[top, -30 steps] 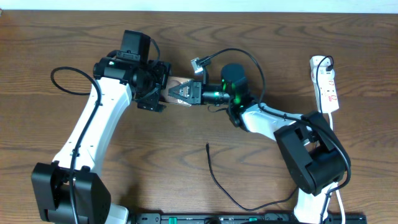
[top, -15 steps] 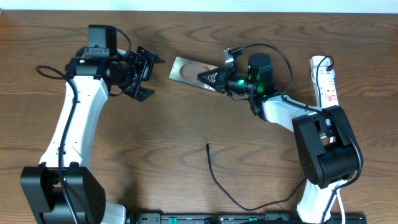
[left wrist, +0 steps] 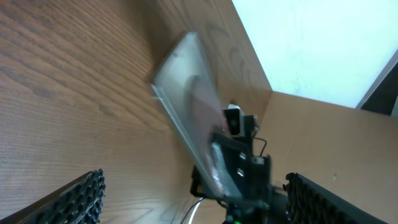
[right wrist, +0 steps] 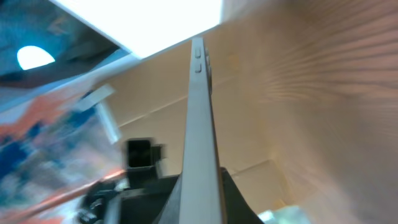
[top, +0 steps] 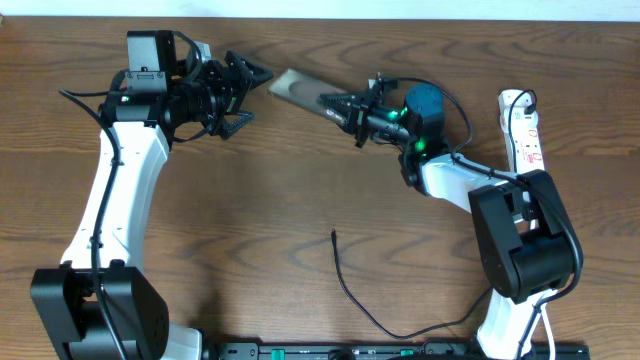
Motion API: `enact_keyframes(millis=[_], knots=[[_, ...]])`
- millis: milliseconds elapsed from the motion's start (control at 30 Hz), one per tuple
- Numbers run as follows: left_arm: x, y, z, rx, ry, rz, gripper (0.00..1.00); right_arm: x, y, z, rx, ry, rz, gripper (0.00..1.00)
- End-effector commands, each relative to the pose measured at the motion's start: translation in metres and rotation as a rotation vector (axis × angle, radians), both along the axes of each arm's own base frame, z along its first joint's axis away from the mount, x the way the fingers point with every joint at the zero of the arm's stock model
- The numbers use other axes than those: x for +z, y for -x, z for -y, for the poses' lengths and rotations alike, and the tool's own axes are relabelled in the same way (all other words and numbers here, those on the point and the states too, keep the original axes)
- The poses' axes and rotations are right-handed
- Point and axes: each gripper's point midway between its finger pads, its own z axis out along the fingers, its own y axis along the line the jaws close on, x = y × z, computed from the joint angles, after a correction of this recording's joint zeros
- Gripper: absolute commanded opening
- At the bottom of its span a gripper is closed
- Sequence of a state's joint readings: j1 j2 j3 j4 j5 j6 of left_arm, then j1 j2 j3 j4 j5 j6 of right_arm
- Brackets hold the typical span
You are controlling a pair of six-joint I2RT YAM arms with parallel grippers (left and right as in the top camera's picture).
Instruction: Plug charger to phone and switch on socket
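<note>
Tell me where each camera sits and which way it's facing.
Overhead: above the table, looking down on both arms, phone, charger, socket.
Left wrist: looks across the table at the held phone; open left claw at the bottom corners.
Right wrist: looks along the phone's edge, right claw clamping it.
Shared: all three show the phone.

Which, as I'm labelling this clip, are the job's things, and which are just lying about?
Job's things: phone, held in the shut right gripper; charger, lying loose; socket; left gripper, open beside the phone.
Just there: table; black rail at its front edge.
</note>
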State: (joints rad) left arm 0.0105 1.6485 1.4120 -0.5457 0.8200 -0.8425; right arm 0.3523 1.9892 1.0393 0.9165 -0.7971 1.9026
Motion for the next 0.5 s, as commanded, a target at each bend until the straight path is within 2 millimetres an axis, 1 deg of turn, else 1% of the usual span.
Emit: enact_keyframes(millis=[0, 67, 167, 233, 367, 433, 467], knots=[[-0.004, -0.002, -0.004, 0.052, 0.008, -0.036, 0.90, 0.029, -0.004, -0.008, -0.048, -0.110, -0.021, 0.02], [-0.003, -0.007, -0.005, 0.083, 0.028, -0.040, 0.90, 0.041, -0.003, -0.013, -0.069, -0.137, 0.027, 0.01], [0.001, -0.018, -0.005, 0.102, 0.047, 0.008, 0.90, 0.046, 0.000, -0.024, -0.083, -0.152, 0.042, 0.01], [-0.001, -0.023, -0.007, 0.126, 0.048, 0.026, 0.90, 0.048, 0.004, -0.033, -0.088, -0.161, 0.046, 0.01], [-0.010, -0.026, -0.014, 0.175, 0.030, 0.007, 0.90, 0.054, 0.010, -0.046, -0.116, -0.183, 0.061, 0.01], [-0.009, -0.028, -0.014, 0.175, 0.031, 0.020, 0.91, 0.057, 0.011, -0.051, -0.135, -0.195, 0.067, 0.01], [-0.007, -0.029, -0.014, 0.178, 0.035, 0.029, 0.90, 0.058, 0.012, -0.053, -0.145, -0.201, 0.069, 0.01]])
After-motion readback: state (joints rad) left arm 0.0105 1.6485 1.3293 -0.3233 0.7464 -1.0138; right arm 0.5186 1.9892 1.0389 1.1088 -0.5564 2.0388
